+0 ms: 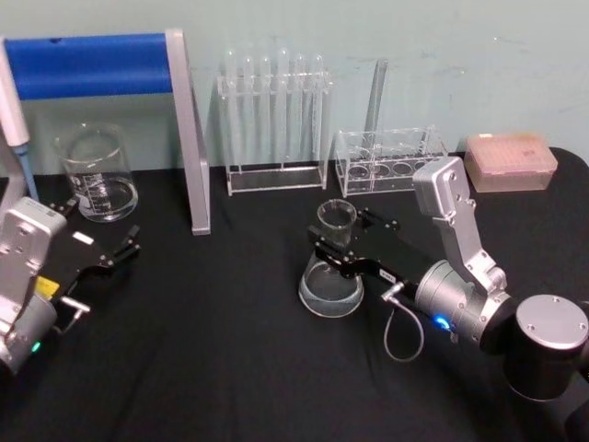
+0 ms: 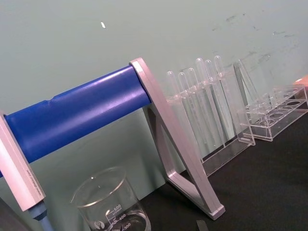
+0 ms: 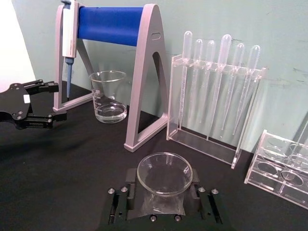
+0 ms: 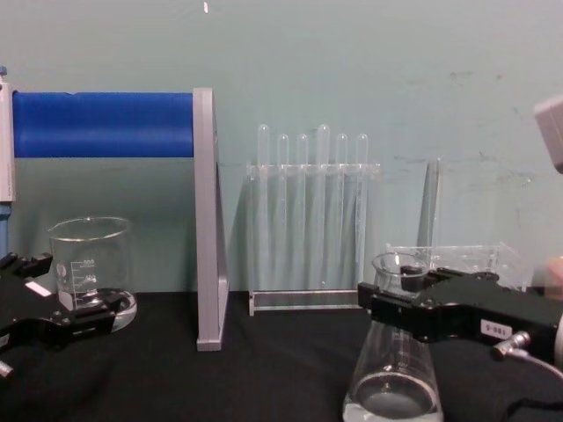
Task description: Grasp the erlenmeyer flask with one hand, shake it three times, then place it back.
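Erlenmeyer flask (image 1: 329, 291) is seemingly resting on the black surface (image 1: 230, 368) at the middle of the head view, with a little clear liquid pooling in its wide base. Being thin, smooth glass, it is probably handling light but slippery and breakable, and the narrow neck under the flared lip is offering the surest hold. Right tool (image 1: 337, 247) is reaching in from the lower right, its fingers apparently letting go of that neck. Left tool (image 1: 101, 228) is idling at the lower left, fingers spread apart.
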You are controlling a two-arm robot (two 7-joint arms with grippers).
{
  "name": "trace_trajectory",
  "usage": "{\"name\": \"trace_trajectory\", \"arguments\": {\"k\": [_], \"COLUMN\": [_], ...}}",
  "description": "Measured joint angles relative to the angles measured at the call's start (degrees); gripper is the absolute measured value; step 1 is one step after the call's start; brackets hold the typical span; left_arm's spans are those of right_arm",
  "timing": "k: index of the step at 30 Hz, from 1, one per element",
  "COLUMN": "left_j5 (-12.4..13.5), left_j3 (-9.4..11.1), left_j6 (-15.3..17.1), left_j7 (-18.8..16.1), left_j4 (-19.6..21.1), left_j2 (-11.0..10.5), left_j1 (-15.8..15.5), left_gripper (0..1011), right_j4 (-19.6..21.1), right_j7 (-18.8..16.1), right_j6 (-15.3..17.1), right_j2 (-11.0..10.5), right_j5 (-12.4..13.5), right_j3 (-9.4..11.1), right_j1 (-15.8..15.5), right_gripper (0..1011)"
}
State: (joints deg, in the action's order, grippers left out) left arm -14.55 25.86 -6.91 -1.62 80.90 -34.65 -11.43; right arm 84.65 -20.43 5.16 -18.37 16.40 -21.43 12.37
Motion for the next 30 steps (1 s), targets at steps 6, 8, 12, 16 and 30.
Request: {"name": "trace_trajectory", "arguments": {"k": [6, 8, 12, 16, 30], "left_j5": [0.0, 0.0, 0.0, 0.0, 0.0], "left_j3": [0.0, 0.0, 0.0, 0.0, 0.0], "left_j6": [0.0, 0.0, 0.0, 0.0, 0.0], "left_j7": [0.0, 0.0, 0.0, 0.0, 0.0], "left_j4": [0.0, 0.0, 0.0, 0.0, 0.0], "left_j2": [0.0, 0.0, 0.0, 0.0, 0.0], "left_j1": [0.0, 0.0, 0.0, 0.0, 0.0], "left_gripper": [1001, 1001, 1001, 1001, 1001], "right_j4": [0.0, 0.0, 0.0, 0.0, 3.17], "right_j7": [0.0, 0.0, -0.01, 0.0, -1.38], "right_j6": [0.0, 0.0, 0.0, 0.01, 0.02], "right_j2": [0.0, 0.0, 0.0, 0.0, -2.79], "right_j5": [0.02, 0.03, 0.05, 0.07, 1.88], "right_j3": [0.03, 0.04, 0.04, 0.04, 1.59], "right_j1": [0.0, 0.0, 0.0, 0.0, -3.24], "right_gripper": [782, 847, 982, 1000, 1000]}}
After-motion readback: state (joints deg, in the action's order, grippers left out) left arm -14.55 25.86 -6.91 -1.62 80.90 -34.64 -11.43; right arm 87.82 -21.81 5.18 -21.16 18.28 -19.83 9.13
